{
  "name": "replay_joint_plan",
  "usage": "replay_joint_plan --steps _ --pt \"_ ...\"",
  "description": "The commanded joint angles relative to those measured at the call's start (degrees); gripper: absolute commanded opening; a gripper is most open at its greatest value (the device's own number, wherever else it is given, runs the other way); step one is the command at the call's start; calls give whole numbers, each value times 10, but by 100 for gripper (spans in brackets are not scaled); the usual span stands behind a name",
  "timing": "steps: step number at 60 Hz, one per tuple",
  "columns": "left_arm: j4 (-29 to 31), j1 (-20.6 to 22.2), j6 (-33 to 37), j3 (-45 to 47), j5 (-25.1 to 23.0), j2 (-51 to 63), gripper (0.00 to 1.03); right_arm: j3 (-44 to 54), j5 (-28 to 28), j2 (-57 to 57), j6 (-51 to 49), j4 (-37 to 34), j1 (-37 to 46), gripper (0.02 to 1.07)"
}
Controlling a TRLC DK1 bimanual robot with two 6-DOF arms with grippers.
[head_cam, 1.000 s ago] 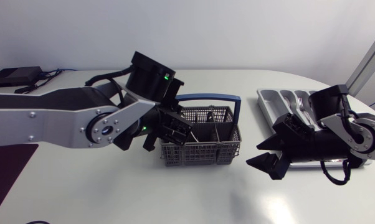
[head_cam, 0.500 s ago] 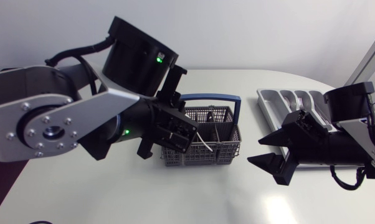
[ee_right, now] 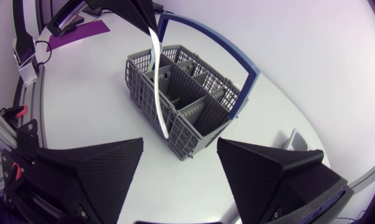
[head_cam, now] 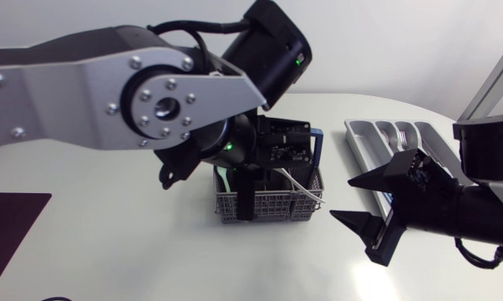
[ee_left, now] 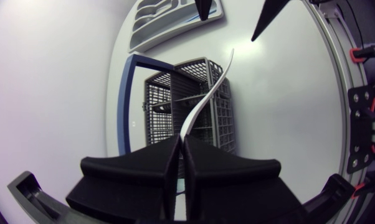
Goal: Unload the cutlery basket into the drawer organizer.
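The left tool (ee_left: 180,146) is clamped narrow on a thin, curved white cutlery piece (ee_left: 206,99); both fingers (ee_left: 144,171) press its near end from 2 sides. That end is hidden between them, so whether it is a fork, spoon or knife cannot be told. The piece runs straight ahead of the left tool, out over the cutlery basket (ee_left: 166,99), and its free end points towards the right tool (head_cam: 343,198). I cannot tell whether it touches the basket rim.

The basket, grey mesh with inner dividers and a blue handle (ee_left: 126,93), stands on the white worktop (head_cam: 151,259) directly under the left tool. From the head view the left arm (head_cam: 109,92) covers much of the basket, and only a short sliver of the held piece shows at the basket's side nearest the right tool.

The right tool is spread wide and holds nothing. Its 2 wedge fingers (ee_right: 100,168) point at the basket from near by, apart from it, with the hanging piece ahead of the gap between them. The drawer organizer (head_cam: 364,134) lies on the worktop just behind and beside the right tool, well apart from the left tool, with silver cutlery (head_cam: 399,134) lying in its compartments.
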State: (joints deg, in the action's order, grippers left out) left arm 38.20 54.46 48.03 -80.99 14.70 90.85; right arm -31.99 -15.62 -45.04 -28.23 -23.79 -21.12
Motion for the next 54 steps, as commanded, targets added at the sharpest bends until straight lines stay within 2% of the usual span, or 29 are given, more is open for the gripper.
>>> replay_joint_plan --steps 1,13,24,38,41,54 --pt "23 4 -79 -40 -14 33 5 24 38 19 20 12 -40 88" --pt "99 2 -168 -110 -67 71 5 57 162 30 21 84 -139 88" --pt "125 2 -206 -142 -107 93 5 82 236 16 5 160 -194 87" --pt "194 -6 -255 -203 -186 130 5 108 309 -18 -50 266 -226 59" --pt "208 -7 -267 -217 -189 140 5 113 328 -21 -63 284 -239 49" --pt "232 -16 -281 -241 -195 159 5 114 356 -22 -80 290 -265 28"
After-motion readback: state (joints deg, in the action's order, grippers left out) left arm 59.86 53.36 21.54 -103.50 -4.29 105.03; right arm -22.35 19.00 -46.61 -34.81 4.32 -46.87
